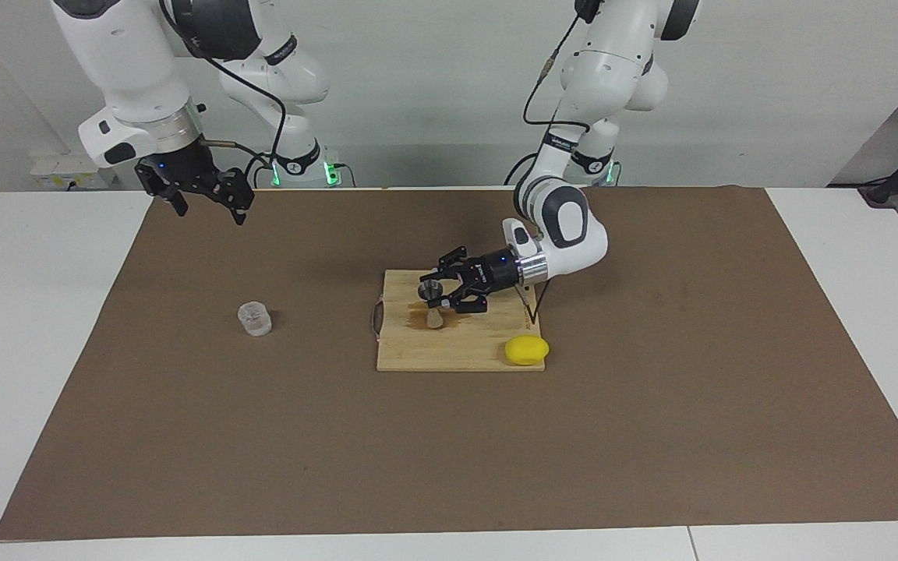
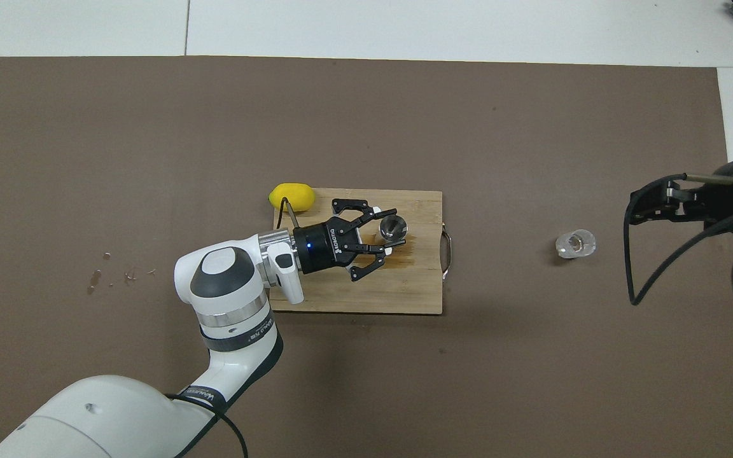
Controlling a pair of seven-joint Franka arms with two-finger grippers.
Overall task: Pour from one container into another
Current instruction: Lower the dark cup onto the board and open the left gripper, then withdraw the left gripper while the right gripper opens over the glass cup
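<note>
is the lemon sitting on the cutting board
Yes, the lemon lies on the corner of the cutting board that is farther from the robots, toward the left arm's end.

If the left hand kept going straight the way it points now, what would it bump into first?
The left hand, shut on the metal jigger, points along the cutting board toward the right arm's end. Past the board's edge, the clear cup seems roughly in line, though the hand might pass beside it.

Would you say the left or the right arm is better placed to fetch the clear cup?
Probably right: the right gripper hangs open toward the clear cup's end, while the left gripper is shut on the jigger.
</note>
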